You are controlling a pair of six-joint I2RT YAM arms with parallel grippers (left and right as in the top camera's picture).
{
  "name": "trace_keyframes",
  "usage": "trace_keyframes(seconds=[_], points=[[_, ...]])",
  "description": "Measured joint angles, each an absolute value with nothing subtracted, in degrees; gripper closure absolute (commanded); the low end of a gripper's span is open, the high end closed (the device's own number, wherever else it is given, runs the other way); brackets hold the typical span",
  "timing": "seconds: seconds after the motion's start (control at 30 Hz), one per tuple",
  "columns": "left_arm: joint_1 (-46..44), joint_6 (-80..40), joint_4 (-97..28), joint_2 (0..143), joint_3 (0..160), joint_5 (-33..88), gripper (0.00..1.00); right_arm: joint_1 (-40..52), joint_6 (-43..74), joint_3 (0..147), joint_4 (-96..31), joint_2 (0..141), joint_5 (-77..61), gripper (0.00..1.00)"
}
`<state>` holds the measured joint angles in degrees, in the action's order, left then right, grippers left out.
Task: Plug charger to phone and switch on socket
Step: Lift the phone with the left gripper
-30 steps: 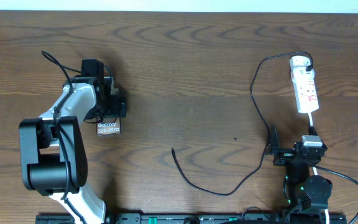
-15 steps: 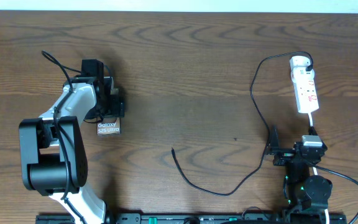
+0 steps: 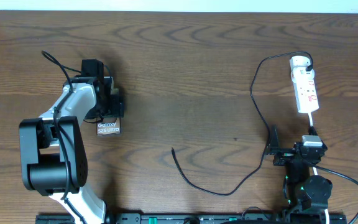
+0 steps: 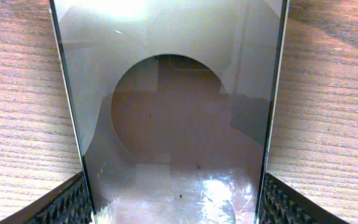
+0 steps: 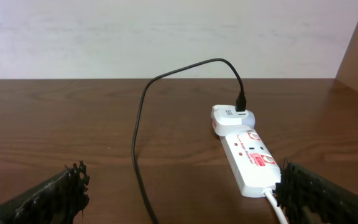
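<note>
Okay so the left gripper [image 4: 169, 205] has its fingers straddling the phone [image 4: 173, 112], which lies flat on the table [image 3: 185, 62]. Each pad [image 4: 64, 202] sits right at one long edge, but I can't tell if they're actually pinching it or just brushing it. Outside both pads it's bare wood, so there's room on either side. The right gripper [image 5: 179, 196] is spread wide with nothing held. Ahead of it, over toward its right-hand finger, lies the socket [image 5: 250, 155], near end just beside that fingertip. The charger [image 5: 138, 143] goes into the white plug [image 5: 232, 117] at the socket's far end, arcs up, then runs back between the open fingers, closer to the left one. From overhead its loose tip rests on bare wood, well apart from both grippers and the phone.
</note>
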<state>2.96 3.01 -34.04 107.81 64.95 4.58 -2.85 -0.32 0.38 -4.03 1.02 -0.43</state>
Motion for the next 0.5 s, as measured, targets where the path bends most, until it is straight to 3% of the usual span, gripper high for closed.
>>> trace_keyframes(seconds=[0.5], points=[[2.96, 3.01, -34.04, 107.81, 64.95, 4.58, 0.47, -2.85, -0.32, 0.38, -4.05, 1.02, -0.43, 0.01]])
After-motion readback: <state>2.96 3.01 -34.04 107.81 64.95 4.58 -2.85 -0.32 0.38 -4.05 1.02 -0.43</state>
